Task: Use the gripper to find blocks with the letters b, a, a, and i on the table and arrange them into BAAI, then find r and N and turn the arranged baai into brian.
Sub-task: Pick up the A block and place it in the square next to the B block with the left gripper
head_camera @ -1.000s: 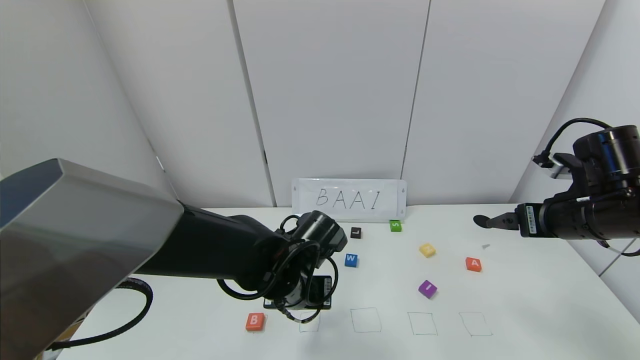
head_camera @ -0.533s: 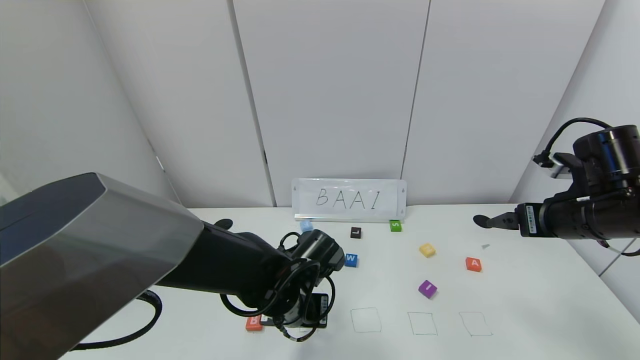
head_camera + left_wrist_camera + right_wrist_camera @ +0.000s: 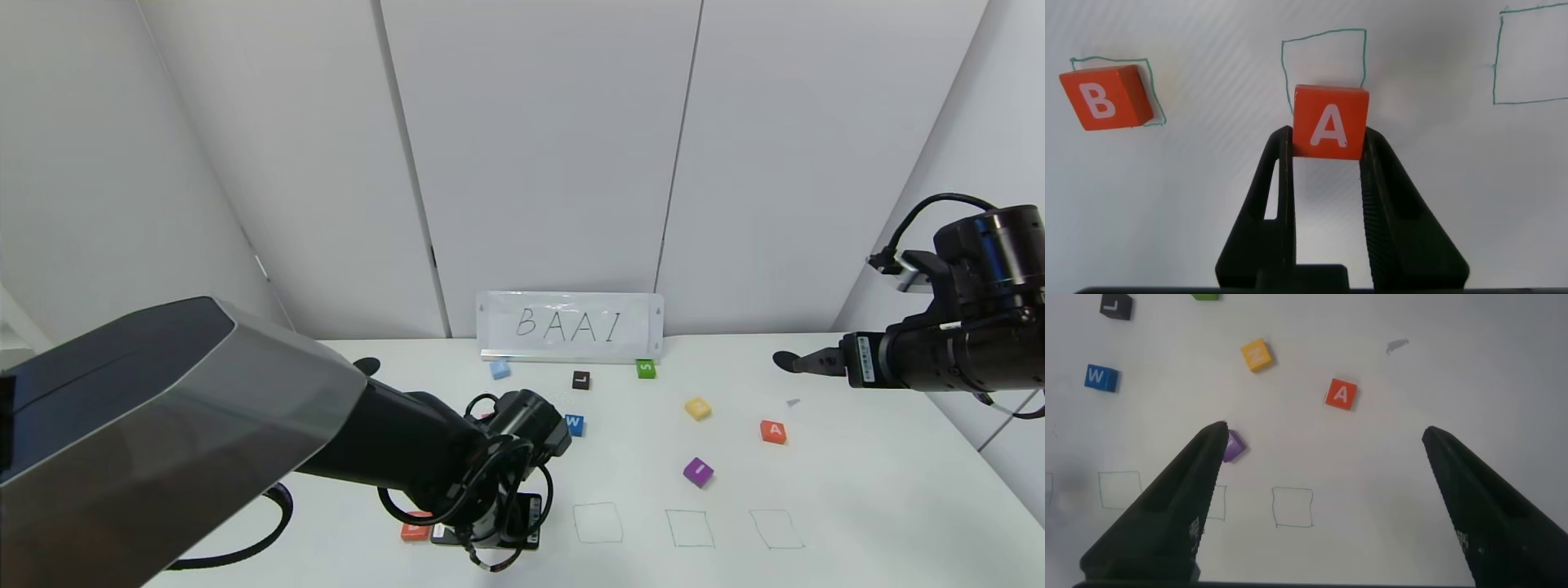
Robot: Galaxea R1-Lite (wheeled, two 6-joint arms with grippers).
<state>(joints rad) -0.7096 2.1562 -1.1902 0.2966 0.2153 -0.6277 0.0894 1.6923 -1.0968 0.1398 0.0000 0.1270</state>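
My left gripper (image 3: 1327, 139) is shut on an orange-red A block (image 3: 1330, 122), holding it just over the second pen-drawn square (image 3: 1323, 57) on the table (image 3: 857, 490). The orange-red B block (image 3: 1106, 96) lies in the first square beside it; in the head view the B block (image 3: 415, 531) peeks out from under my left wrist. A second A block (image 3: 773, 431) and the purple I block (image 3: 698, 471) lie at mid right. The yellow block (image 3: 697, 407) has a letter I cannot read. The r is hidden. My right gripper (image 3: 788, 361) hangs open, raised at the far right.
A blue W block (image 3: 575, 424), black L block (image 3: 580, 380), green S block (image 3: 646, 368) and light blue block (image 3: 500, 369) lie before the BAAI sign (image 3: 570, 326). Three more drawn squares (image 3: 598, 523) run along the front. A black hole (image 3: 366, 365) sits at back left.
My left arm has come toward the table's front edge with the A block, covering part of the B block and uncovering the light blue block. The right arm has not moved.
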